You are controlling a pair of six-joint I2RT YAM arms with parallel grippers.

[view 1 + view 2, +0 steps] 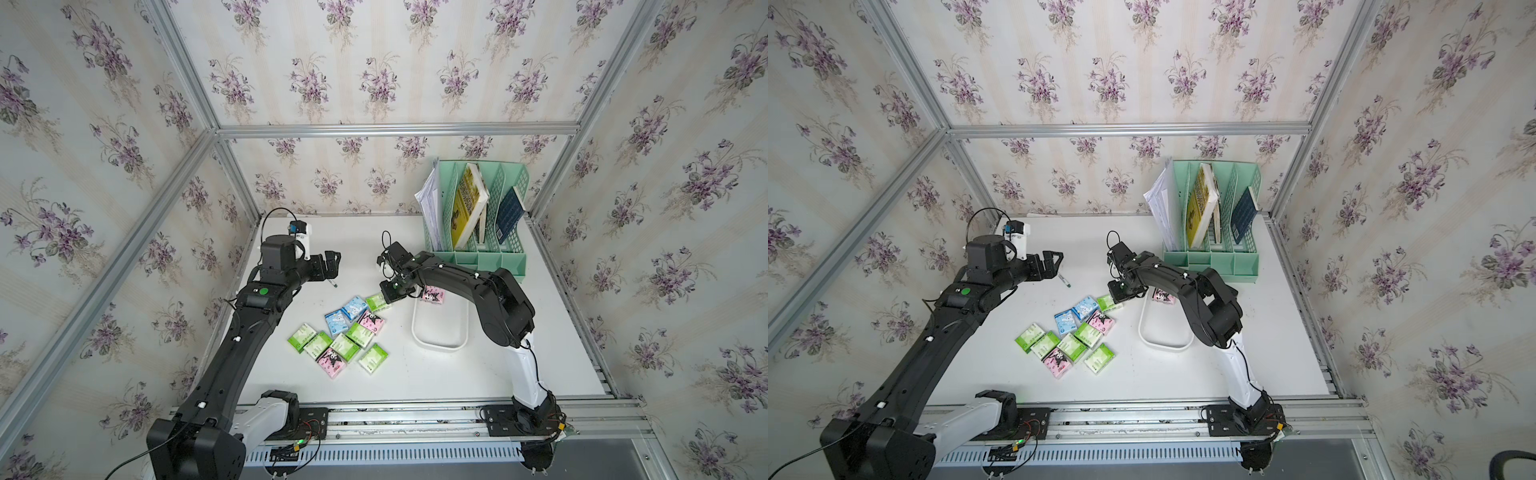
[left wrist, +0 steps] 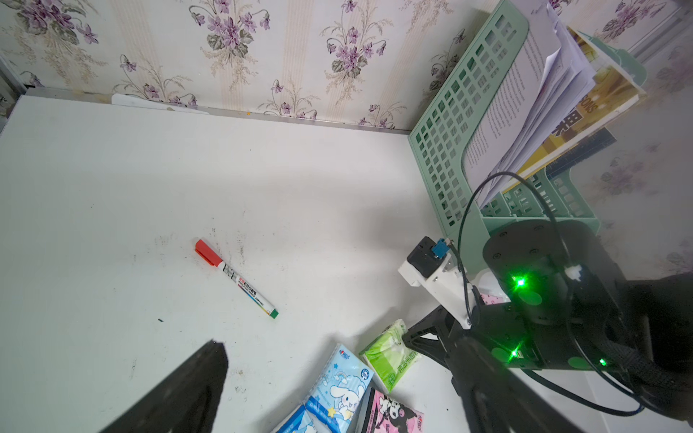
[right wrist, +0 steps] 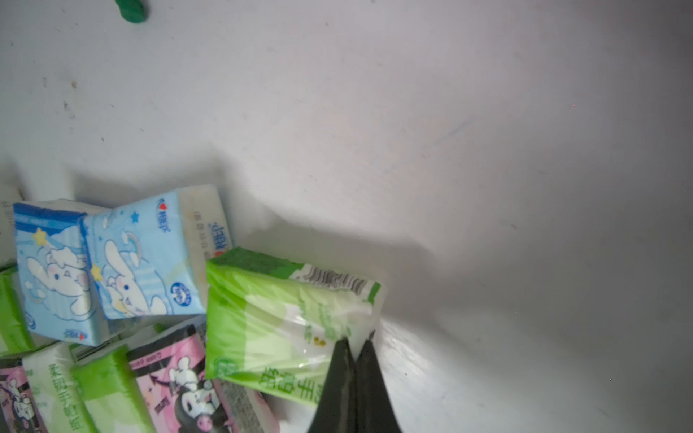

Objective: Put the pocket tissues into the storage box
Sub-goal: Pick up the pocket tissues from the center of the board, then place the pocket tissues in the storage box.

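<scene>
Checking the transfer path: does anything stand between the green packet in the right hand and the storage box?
Nothing visible. The right hand pinches the green packet; the storage box lies just beside it, one pink packet at its far end.

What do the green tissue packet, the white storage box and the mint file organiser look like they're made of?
The green packet looks like thin glossy plastic film over soft tissue: it wrinkles and glints. The storage box is probably smooth moulded white plastic, given its rounded corners and slight sheen. The file organiser seems rigid matt plastic, with a moulded lattice of holes.
</scene>
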